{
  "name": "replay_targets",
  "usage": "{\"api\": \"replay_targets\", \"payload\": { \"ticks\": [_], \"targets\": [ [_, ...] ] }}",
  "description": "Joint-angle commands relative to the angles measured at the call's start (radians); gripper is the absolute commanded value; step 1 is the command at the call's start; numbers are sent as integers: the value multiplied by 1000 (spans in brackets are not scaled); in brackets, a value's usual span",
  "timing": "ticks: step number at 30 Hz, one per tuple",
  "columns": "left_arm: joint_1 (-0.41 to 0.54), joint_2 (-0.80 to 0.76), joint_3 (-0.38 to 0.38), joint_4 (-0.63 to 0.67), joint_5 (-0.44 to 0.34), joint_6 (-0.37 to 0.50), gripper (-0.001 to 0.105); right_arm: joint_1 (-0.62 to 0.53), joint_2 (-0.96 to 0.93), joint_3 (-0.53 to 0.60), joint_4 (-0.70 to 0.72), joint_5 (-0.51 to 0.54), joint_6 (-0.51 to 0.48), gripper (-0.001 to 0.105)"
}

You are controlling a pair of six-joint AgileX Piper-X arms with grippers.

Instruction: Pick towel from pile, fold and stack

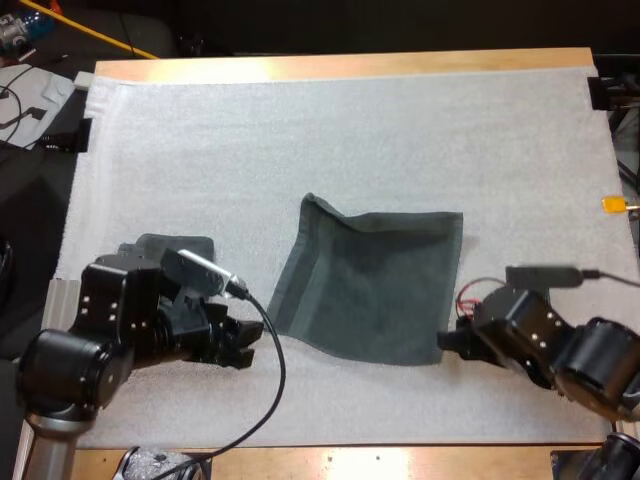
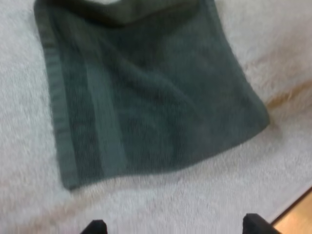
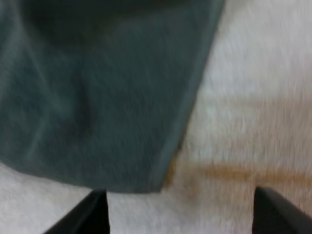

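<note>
A dark grey-green towel (image 1: 370,285) lies spread almost flat in the middle of the white mat (image 1: 300,130), with a fold ridge near its far left corner. My left gripper (image 1: 245,345) sits low over the mat just left of the towel's near left corner, open and holding nothing. In the left wrist view the towel (image 2: 141,87) lies ahead of the gripper (image 2: 175,228), whose fingertips (image 2: 95,226) stand wide apart. My right gripper (image 1: 448,345) is beside the towel's near right corner, open. In the right wrist view that corner of the towel (image 3: 97,87) lies just ahead of the gripper (image 3: 180,214).
Another dark towel (image 1: 175,245) peeks out from behind my left arm at the mat's left side. The wooden table edge (image 1: 400,455) runs along the near side, a strip of mat away from both grippers. Bare mat stretches beyond the towel to the far side.
</note>
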Motion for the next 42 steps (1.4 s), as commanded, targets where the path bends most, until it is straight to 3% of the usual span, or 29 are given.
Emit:
{"api": "replay_targets", "payload": {
  "ticks": [1,8,10,13,20,25,28,38,42],
  "targets": [
    [-4,-36,56,9,8,-9,55,8,-37,104,-42,-32,78,60],
    [-3,-58,132,5,26,-15,55,-12,-56,319,-272,-175,212,60],
    [-1,-52,118,11,12,-9,55,0,-56,295,-230,-144,185,60],
    [0,-53,118,11,14,-10,55,1,-49,408,-395,-198,246,60],
    [2,-56,119,22,20,-9,54,-25,76,510,-643,-254,361,60],
    [3,-51,118,43,24,-8,55,-107,182,514,-743,-361,380,38],
    [3,-53,118,59,27,-6,54,-131,245,511,-796,-409,389,39],
    [0,-50,123,43,21,-9,54,-115,313,511,-862,-405,461,35],
    [0,-50,123,42,22,-7,54,-115,314,508,-865,-397,458,13]
  ]
}}
